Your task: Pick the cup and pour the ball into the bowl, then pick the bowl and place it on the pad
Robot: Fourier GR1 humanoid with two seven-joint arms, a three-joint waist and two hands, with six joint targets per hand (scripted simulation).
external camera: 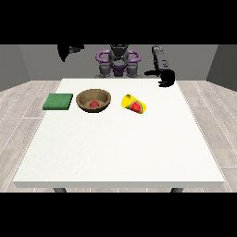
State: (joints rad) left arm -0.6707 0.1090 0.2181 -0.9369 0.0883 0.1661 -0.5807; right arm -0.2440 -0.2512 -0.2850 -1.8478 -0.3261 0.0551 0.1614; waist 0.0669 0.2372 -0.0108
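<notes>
1. A red ball (94, 103) lay inside the brown bowl (94, 100) on the white counter (120, 143), which suggested the pour was done and that lifting the bowl was the step in hand.

2. The yellow cup (134, 104) lay on its side just beside the bowl, on the side away from the green pad (58, 101), its mouth turned toward the bowl; no hand touched it.

3. The pad lay flat near the bowl's other side, apart from it, so the carry looked short.

4. The hand at the view's right (165, 78) hung above the counter's far edge, well apart from the bowl and beyond the cup, its arm angled down from the robot's shoulder. Its fingers looked curled downward and held nothing.

5. The hand at the view's left (68, 50) was raised high beyond the pad, off the counter altogether; whether its fingers were released or clenched could not be told.

6. To do the step well, a hand would likely need to take the bowl by its rim, keep it level so the ball stayed in, and set it squarely on the pad. The hand at the view's left appeared better placed, since the tipped cup lay between the bowl and the other hand.
</notes>
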